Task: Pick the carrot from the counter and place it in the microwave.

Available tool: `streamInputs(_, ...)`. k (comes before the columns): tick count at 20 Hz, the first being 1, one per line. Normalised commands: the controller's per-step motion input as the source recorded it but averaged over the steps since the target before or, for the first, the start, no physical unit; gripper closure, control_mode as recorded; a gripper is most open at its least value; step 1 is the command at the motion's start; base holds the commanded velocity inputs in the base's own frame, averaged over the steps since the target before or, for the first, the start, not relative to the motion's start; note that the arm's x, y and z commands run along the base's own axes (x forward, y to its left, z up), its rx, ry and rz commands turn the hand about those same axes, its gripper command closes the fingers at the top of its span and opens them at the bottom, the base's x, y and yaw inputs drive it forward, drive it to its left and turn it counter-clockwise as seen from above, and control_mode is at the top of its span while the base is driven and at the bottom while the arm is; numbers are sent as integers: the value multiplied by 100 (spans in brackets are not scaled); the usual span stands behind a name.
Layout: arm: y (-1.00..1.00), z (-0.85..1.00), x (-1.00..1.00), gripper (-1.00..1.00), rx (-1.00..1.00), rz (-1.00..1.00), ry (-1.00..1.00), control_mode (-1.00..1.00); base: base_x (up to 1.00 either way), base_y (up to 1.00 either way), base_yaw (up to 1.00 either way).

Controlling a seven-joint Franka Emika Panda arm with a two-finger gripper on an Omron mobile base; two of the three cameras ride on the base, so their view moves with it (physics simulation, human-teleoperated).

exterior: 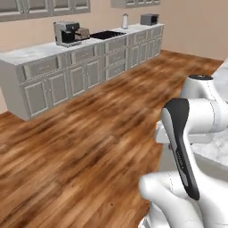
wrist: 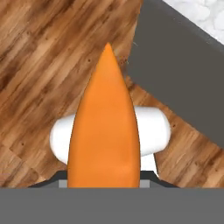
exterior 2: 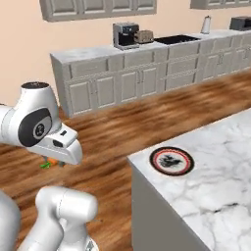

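Tool pinched tight on the carrot, orange tapered tip pointing away from the hand in the hand view, held out over the brown wood floor beside the dark side wall of the island. Seen from the right base view as a sliver of orange and green under the white hand, well off the marble table with its round black-and-red disc. Far wall lined with grey cabinets, carrying a coffee machine, a dark cooktop and a toaster oven.
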Motion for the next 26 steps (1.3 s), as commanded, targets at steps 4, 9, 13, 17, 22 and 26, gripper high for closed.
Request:
streamInputs(4,0,0,0,100,0,0,0,100,-15,0,100)
streamInputs(9,0,0,0,100,0,0,0,100,-14,0,100)
streamInputs(13,0,0,0,100,0,0,0,100,-12,0,100)
streamInputs(17,0,0,0,100,0,0,0,100,-11,0,100)
streamInputs(22,0,0,0,100,0,0,0,100,-11,0,100)
streamInputs(26,0,0,0,100,0,0,0,100,-9,0,100)
